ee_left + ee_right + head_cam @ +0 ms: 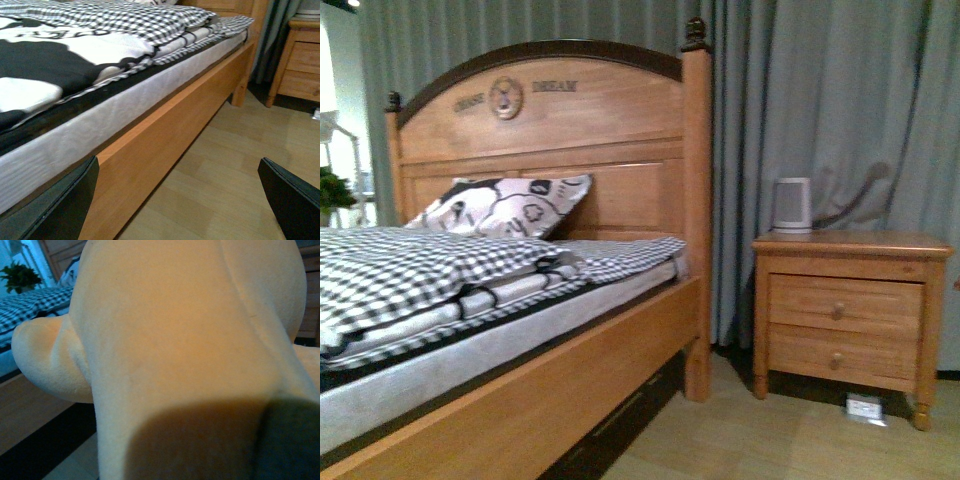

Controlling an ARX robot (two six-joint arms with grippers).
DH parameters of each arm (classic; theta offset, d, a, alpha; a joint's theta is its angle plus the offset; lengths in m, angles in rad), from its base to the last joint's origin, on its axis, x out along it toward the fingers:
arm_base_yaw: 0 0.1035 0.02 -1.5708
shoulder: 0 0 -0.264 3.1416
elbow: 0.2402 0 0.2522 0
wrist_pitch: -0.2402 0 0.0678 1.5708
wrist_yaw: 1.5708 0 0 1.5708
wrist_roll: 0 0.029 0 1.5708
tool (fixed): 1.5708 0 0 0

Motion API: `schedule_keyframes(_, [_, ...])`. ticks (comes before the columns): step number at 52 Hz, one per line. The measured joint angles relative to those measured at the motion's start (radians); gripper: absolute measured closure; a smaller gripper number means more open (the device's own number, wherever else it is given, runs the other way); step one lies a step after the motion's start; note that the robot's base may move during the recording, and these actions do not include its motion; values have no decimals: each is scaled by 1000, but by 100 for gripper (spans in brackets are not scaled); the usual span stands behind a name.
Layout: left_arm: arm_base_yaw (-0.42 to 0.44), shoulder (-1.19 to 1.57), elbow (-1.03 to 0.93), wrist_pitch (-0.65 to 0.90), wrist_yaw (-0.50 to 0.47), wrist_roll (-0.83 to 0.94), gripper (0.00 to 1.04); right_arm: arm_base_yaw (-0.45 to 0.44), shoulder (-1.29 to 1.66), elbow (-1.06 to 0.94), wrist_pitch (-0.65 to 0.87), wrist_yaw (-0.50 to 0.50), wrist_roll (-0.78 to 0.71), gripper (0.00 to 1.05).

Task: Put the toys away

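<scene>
Front view first: a wooden bed [570, 390] fills the left side, its arched headboard [545, 130] standing against grey curtains [820, 100]. A black-and-white patterned pillow [505, 205] leans on the headboard, with a checked quilt [430, 265] folded over the mattress. Right of the bed stands a two-drawer nightstand [848, 310] with a white jug-like appliance [792, 205] on top. A plant [332, 190] peeks in at the far left edge. No arm and no toy appear anywhere in this picture.

Over to the left wrist view, close along the bed's side rail [165, 135]. The left gripper [177, 162] hangs low above the pale wood floor [225, 185], its two dark fingers [65, 205] far apart at the frame's corners. The jaws are wide open with nothing between them. The checked quilt runs across the mattress above, and a corner of the nightstand shows beyond.

Now the right wrist view, and here is what the others miss. The yellow-orange plush toy [175, 350] fills almost the whole picture, pressed right up to the camera, with one stubby limb [47, 360] sticking out. A dark slab of the right gripper [292, 442] sits against the plush. Whether those jaws are clamped on it, I cannot tell. The plant and the checked bedding show behind the toy.
</scene>
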Motion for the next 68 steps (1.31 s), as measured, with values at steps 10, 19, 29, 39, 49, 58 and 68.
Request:
schedule_keyframes(10, [0,0,0,0,1,0,6,0,0,0,0,-2,0,83])
schedule_keyframes(19, [0,0,0,0,1,0,6,0,0,0,0,-1,-1,83])
schedule_keyframes(29, [0,0,0,0,3,0,6,0,0,0,0,3,-1,83])
schedule_keyframes(39, [-1,0,0,0,5,0,6,-2,0,0,0,4,-1,83])
schedule_keyframes(49, [-1,0,0,0,1,0,6,-1,0,0,0,-3,-2,83])
schedule_keyframes(58, [-1,0,0,0,1,0,6,-1,0,0,0,-3,-2,83])
schedule_keyframes(68, [-1,0,0,0,1,0,6,-1,0,0,0,-3,-2,83])
